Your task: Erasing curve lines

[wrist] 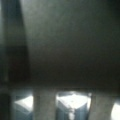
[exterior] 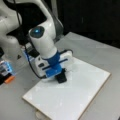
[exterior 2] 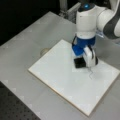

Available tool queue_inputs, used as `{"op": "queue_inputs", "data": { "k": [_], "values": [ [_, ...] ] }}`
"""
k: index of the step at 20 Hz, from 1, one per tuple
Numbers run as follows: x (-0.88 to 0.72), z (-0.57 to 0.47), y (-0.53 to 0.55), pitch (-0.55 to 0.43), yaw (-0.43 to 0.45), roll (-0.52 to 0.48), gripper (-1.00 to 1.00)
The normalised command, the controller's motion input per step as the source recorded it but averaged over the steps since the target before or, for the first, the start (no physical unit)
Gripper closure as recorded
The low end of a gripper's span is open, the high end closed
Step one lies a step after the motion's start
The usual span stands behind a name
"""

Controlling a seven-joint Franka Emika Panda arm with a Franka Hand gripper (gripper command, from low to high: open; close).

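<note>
While the arm (exterior: pixel 42 42) is leaning down over the board (exterior: pixel 75 95), the gripper (exterior: pixel 60 76) is pressing a small black block (exterior: pixel 61 77) flat on the white top. That block is showing in both front views, dark and square, sitting under the blue part (exterior 2: pixel 81 46) of the hand. How wide the claw is standing cannot be told, since the blue part and the white body are covering the fingers. The block seems to be held at the claw's tip, but the grip itself is hiding from sight.

The curve lines (exterior 2: pixel 91 74) are showing in a front view as one thin, faint grey squiggle on the board. It is lying just beside the block, toward that view's right and a little lower. The squiggle is not touching the block. In a front view from the far side, the arm is partly blocking that spot, but a faint bit of the squiggle is showing beside the gripper.

The board is lying flat on the grey table (exterior 2: pixel 22 50), with a thin brown edge around it. A small pale round thing (exterior 2: pixel 44 51) is sitting at the board's edge; what it is cannot be told.

The wrist view is mostly dark and blurry. Only some pale shapes are glowing along its bottom.
</note>
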Motion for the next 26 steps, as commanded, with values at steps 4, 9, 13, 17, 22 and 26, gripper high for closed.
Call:
{"op": "queue_inputs", "data": {
  "k": [4,9,13,17,22,26],
  "values": [
    [-0.18,-0.38,0.30,-0.161,-0.164,0.071,1.00],
    [-0.16,-0.42,0.30,-0.167,-0.192,0.073,1.00],
    [-0.14,-0.43,0.31,-0.168,-0.220,0.075,1.00],
    [-0.12,-0.45,0.32,-0.166,-0.238,0.078,1.00],
    [-0.07,-0.49,0.32,-0.173,-0.239,0.074,1.00],
    [-0.05,-0.52,0.28,-0.158,-0.226,0.065,1.00]
  ]
}}
